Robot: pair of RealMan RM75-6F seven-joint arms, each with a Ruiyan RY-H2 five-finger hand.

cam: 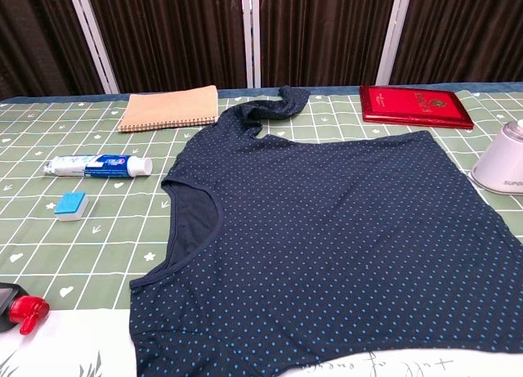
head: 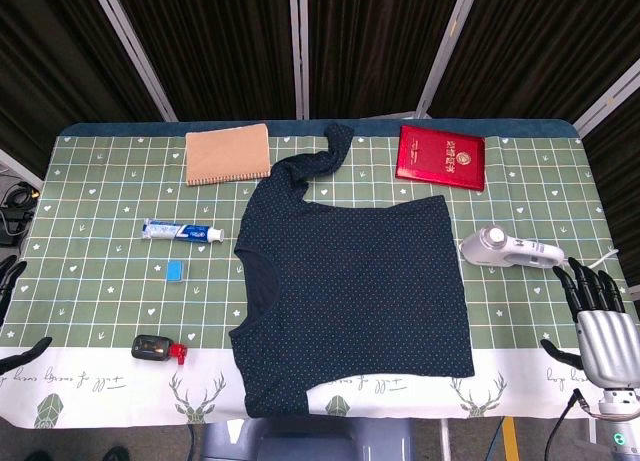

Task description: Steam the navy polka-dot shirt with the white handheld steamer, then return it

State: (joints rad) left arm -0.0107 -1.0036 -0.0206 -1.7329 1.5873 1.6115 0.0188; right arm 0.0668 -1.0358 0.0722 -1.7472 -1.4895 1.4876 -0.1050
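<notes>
Over at the far left edge of the table [head: 100, 141] only dark fingertips of the left hand [head: 10, 281] peek into the head view, so I cannot tell how its fingers are set; it holds nothing that shows and sits well away from the work. Moving across, a toothpaste tube [head: 182, 231] lies on the green checked cloth with a small blue eraser-like block [head: 174, 271] just below it, a black-and-red object [head: 158, 349] sits near the front edge, and a tan spiral notebook [head: 228, 153] rests toward the back. The navy polka-dot shirt [head: 355, 296] is spread flat in the middle, collar facing left, one sleeve twisted up toward the rear. Behind the rear corner of its hem lies a red booklet [head: 442, 157]. Just beside the shirt's right hem the white handheld steamer [head: 508, 247] lies on its side, untouched. The right hand [head: 598, 316] hovers near the table's right edge, fingers loosely spread and empty, close to the steamer's handle end but apart from it. To my eye the job is at its very beginning: the reach for the steamer. The next move, I'd judge, calls for that right hand to travel forward and inward, wrap the handle firmly, then lift it clear before sweeping over the fabric.
</notes>
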